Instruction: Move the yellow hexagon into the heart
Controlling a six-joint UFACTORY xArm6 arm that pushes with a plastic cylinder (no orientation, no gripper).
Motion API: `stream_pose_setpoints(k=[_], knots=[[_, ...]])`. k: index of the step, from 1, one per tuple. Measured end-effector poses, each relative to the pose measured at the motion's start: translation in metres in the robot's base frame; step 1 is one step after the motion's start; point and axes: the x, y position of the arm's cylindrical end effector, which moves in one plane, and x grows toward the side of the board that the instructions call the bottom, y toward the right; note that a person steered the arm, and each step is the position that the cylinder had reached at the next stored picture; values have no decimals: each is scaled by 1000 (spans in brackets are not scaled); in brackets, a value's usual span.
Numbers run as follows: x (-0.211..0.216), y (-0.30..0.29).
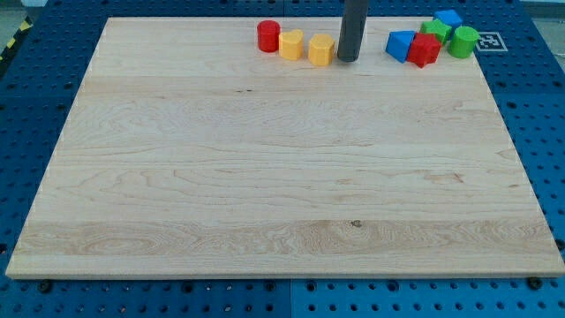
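Two yellow blocks sit near the board's top edge. The right one looks like the yellow hexagon (321, 49). The left one looks like the yellow heart (291, 43); the two are close together, side by side. My tip (348, 59) rests on the board just to the view's right of the hexagon, touching it or nearly so. The dark rod rises from the tip out of the view's top.
A red cylinder (268, 36) stands left of the heart. At the top right is a cluster: a blue block (401, 45), a red block (425, 49), a green block (434, 30), a green cylinder (463, 41) and a blue cube (448, 18). The wooden board (282, 177) lies on a blue pegboard.
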Motion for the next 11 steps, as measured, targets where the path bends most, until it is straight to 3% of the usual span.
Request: stream_pose_setpoints(k=[3, 9, 11], knots=[[0, -43], [-7, -72], [36, -70]])
